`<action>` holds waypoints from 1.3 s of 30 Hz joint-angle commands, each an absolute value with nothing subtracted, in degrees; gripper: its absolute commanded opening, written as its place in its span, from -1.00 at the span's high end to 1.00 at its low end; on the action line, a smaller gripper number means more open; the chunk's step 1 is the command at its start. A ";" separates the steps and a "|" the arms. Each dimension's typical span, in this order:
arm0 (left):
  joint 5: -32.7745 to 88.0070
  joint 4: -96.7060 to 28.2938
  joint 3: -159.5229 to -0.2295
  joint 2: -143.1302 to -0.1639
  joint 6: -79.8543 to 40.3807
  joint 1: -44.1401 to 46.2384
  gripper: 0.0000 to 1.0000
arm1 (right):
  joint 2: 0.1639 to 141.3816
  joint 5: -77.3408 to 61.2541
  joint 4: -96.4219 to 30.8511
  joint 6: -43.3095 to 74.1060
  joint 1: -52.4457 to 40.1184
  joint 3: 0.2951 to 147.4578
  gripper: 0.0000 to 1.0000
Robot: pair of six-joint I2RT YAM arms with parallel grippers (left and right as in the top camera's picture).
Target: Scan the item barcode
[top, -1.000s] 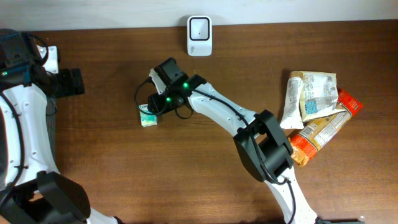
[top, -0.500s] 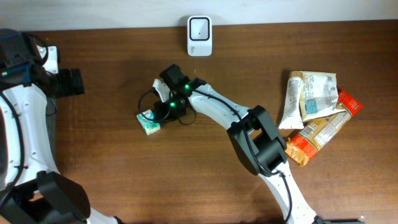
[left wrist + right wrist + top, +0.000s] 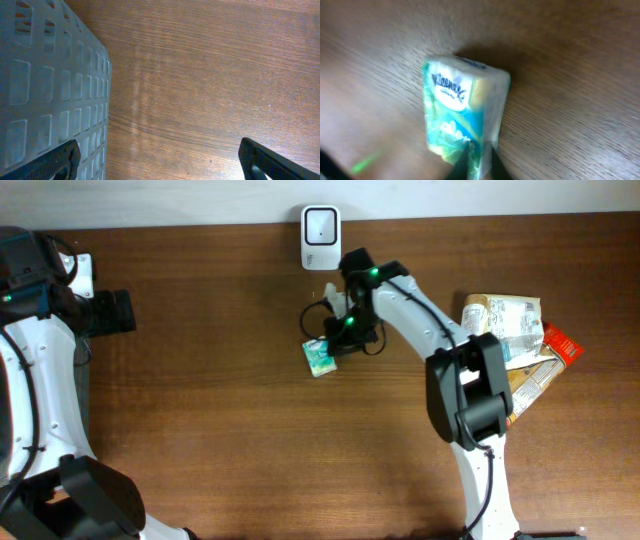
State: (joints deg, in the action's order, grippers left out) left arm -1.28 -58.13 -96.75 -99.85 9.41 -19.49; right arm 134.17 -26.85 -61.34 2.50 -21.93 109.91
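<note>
Right arm, scan step. The right gripper [image 3: 479, 162] had its fingers drawn narrow on the lower edge of the tissue pack [image 3: 462, 117], pinching what looked like the end of the soft wrapper and not the body. The wrist picture was blurred, so I could not judge how much wrapper sat between the pads. In the overhead view the pack was over the table just below and slightly left of the white scanner [image 3: 321, 238], near it but not in front of its window.

The left gripper [image 3: 160, 162] stood wide with nothing in it, parked far left beside a perforated grey bin [image 3: 45, 85].

Risks noted:
- Thin pinch on a soft edge. A quick wrist turn could let the pack swing or slide out onto the wood.
- The logo face was toward the wrist camera and I saw no barcode. If the code is on the underside or an end, a plain pass would read nothing and a reorientation would load that weak grip further.
- The scanner was close to the wrist. An overshoot could knock it.
- The pile of packets [image 3: 510, 345] lay well apart to the right, so I judged it no hazard.
</note>
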 commanded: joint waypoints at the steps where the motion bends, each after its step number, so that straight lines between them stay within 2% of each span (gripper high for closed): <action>1: -0.82 -58.19 -97.01 -99.72 9.93 -19.94 -0.98 | 135.17 -15.38 -61.80 2.09 -23.92 109.89 -0.36; 3: -0.82 -58.19 -97.01 -99.72 9.93 -19.94 -0.98 | 135.17 -14.98 -61.78 2.09 -22.90 109.93 -0.39; 7: -0.82 -58.19 -96.99 -99.74 9.93 -19.94 -0.99 | 135.52 -21.47 -60.18 1.67 -21.74 109.91 -0.11; 13: -0.84 -58.19 -96.99 -99.72 9.93 -19.94 -0.98 | 139.52 -31.16 -58.59 0.47 -22.15 109.84 0.10; 15: -0.84 -58.19 -96.99 -99.72 9.93 -19.94 -0.98 | 140.25 -31.27 -58.70 2.24 -22.15 109.82 0.30; 17: -0.82 -58.19 -97.01 -99.74 9.93 -19.94 -0.98 | 140.31 -31.31 -58.72 2.76 -22.15 109.82 0.77; 18: -0.82 -58.19 -97.01 -99.74 9.93 -19.94 -0.98 | 140.31 -31.31 -58.76 4.86 -22.15 109.82 0.92; 22: -0.82 -58.19 -97.01 -99.74 9.93 -19.94 -0.98 | 140.07 -31.88 -62.02 6.46 -20.91 111.11 0.92; 28: -0.84 -58.17 -96.99 -99.74 9.93 -19.94 -0.98 | 134.91 -56.90 -78.72 -11.25 -13.19 121.34 0.92; 29: -0.82 -58.19 -96.99 -99.74 9.93 -19.94 -0.98 | 134.34 -65.17 -84.60 -17.93 -10.68 122.50 0.92; 32: -0.82 -58.19 -97.01 -99.74 9.93 -19.94 -0.98 | 134.34 -71.22 -90.70 -25.15 -7.53 122.48 0.92; 36: -0.82 -58.19 -96.99 -99.72 9.93 -19.94 -0.99 | 134.34 -76.75 -92.84 -27.94 -5.13 122.48 0.92; 39: -0.84 -58.17 -97.01 -99.72 9.93 -19.94 -0.98 | 134.34 -89.03 -92.92 -32.45 -6.55 122.48 0.92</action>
